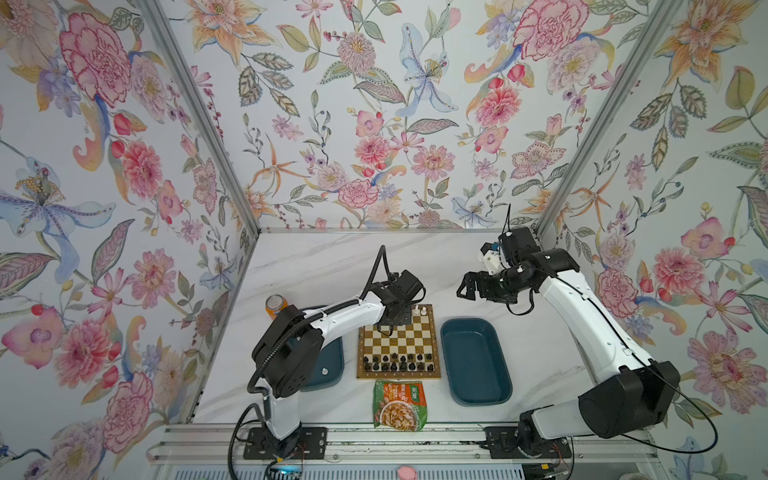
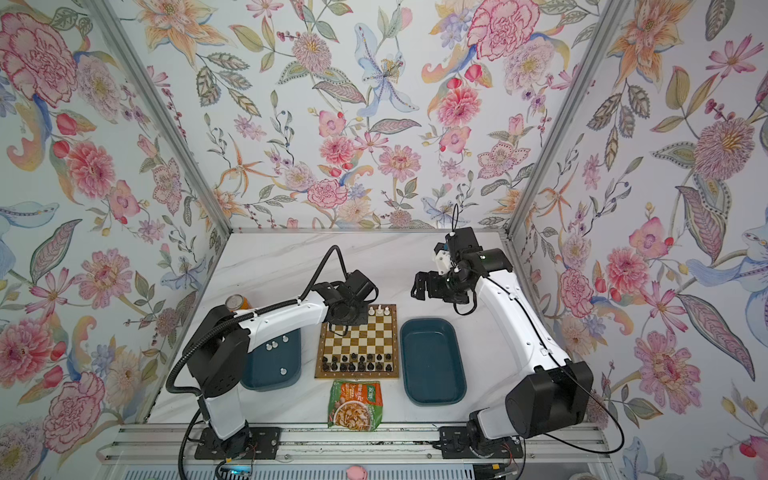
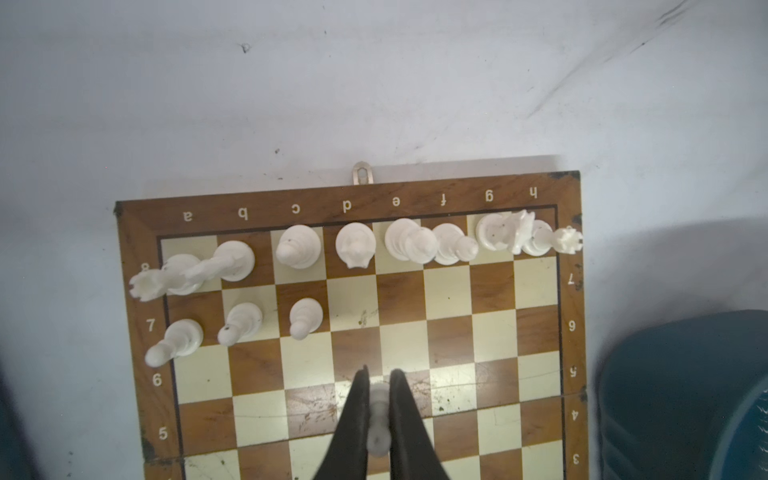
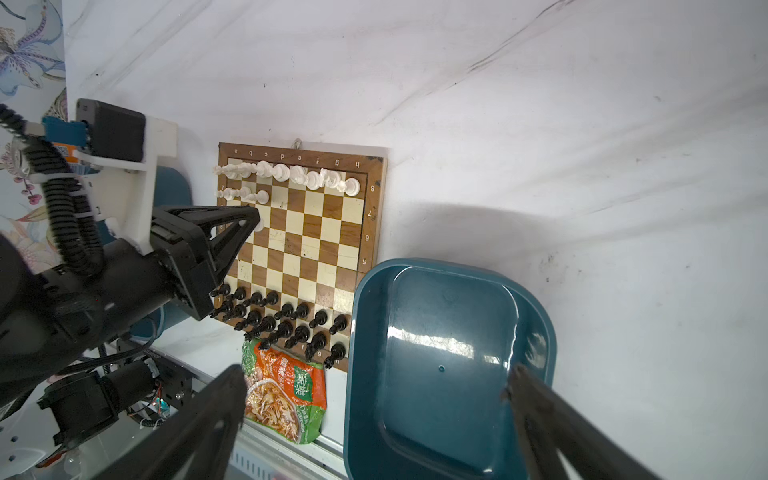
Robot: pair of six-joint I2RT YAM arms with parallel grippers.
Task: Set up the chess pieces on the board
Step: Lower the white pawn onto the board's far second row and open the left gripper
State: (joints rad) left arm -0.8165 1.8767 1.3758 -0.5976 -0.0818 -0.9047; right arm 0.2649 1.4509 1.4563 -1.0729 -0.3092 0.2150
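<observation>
Well advanced, judging by the rows. Both near rows of the square brown-and-cream chessboard with tan wooden border (image 1: 398,341) filled with small black plastic pieces (image 1: 398,363). Far back row filled end to end with white plastic back-row pieces (image 3: 415,243). In the row in front of that, only the a, b and c squares taken, by three tiny round-headed white plastic pawns (image 3: 241,322); d through h bare.

Left to do, by that count: five white pawns. Four loose pawns (image 2: 274,343) lying in the dark teal oblong left tray (image 2: 266,384), beside the board and partly under the left arm. Nothing seen in the matching right tray (image 1: 476,399).

Fifth one in hand: left claw (image 3: 380,372) pinched nearly shut on a held white pawn (image 3: 379,415), roughly upright between the black fingers (image 3: 353,415), over the middle rows near the d file. Cannot tell whether its base touches the board. Likely bound for the bare d square next to the third placed pawn.

Right claw (image 1: 463,289) spread wide, gripping nothing, raised above the white marbled surface (image 1: 324,266) beyond the right tray, well apart from the board
</observation>
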